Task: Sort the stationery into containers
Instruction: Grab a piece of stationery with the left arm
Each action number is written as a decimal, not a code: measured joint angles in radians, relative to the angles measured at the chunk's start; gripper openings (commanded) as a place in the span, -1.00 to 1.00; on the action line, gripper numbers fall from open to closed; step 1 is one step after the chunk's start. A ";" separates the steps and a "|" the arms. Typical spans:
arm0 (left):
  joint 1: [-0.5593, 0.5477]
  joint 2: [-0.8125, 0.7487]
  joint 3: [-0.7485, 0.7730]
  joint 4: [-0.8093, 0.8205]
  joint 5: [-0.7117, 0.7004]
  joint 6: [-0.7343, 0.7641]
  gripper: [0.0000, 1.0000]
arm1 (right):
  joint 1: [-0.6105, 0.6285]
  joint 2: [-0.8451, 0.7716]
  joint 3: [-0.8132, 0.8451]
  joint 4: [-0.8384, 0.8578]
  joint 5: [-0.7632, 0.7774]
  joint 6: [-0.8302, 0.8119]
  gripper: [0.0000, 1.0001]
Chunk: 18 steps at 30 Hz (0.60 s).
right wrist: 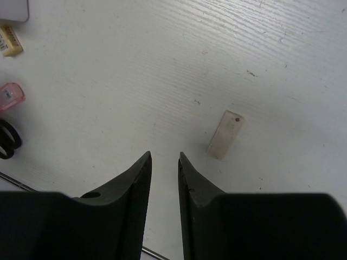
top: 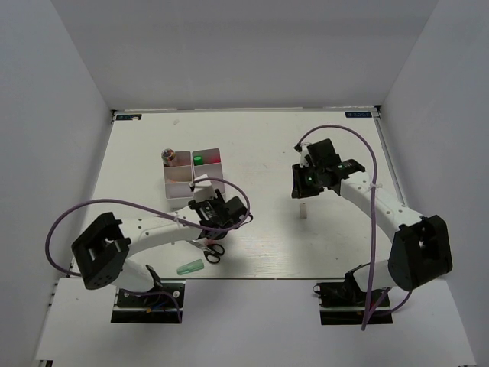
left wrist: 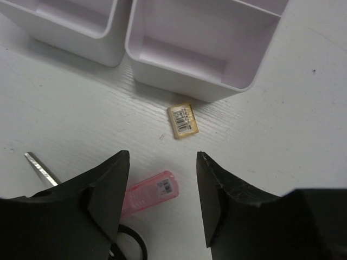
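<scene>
Held left hand (left wrist: 162, 157) low over bench (left wrist: 65, 97), open wide and empty above pink highlighter (left wrist: 154, 190). Poised right hand (right wrist: 164, 157) near pale eraser (right wrist: 225, 135), narrowly parted, gripping nothing.

A pale eraser (right wrist: 224, 135) lies on the table (right wrist: 162, 54) beside the narrowly parted jaws.

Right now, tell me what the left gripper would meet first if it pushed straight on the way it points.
Most likely the small yellow barcoded eraser, just ahead of the open left gripper; the white tray compartment stands behind it. Depth is unclear: it might touch the table first.
</scene>
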<state>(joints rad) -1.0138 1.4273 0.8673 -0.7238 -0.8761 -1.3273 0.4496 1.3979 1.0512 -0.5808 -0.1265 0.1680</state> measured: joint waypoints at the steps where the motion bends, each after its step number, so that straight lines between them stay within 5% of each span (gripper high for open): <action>1: -0.003 0.018 0.006 0.006 0.002 -0.003 0.27 | -0.006 0.000 -0.010 0.009 -0.006 0.008 -0.41; 18: -0.011 0.193 0.039 0.162 0.022 0.008 0.16 | -0.093 -0.037 -0.053 0.065 -0.089 0.037 -0.43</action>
<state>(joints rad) -1.0245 1.6203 0.9062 -0.5617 -0.8543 -1.3193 0.3569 1.3613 0.9985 -0.5159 -0.2153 0.2054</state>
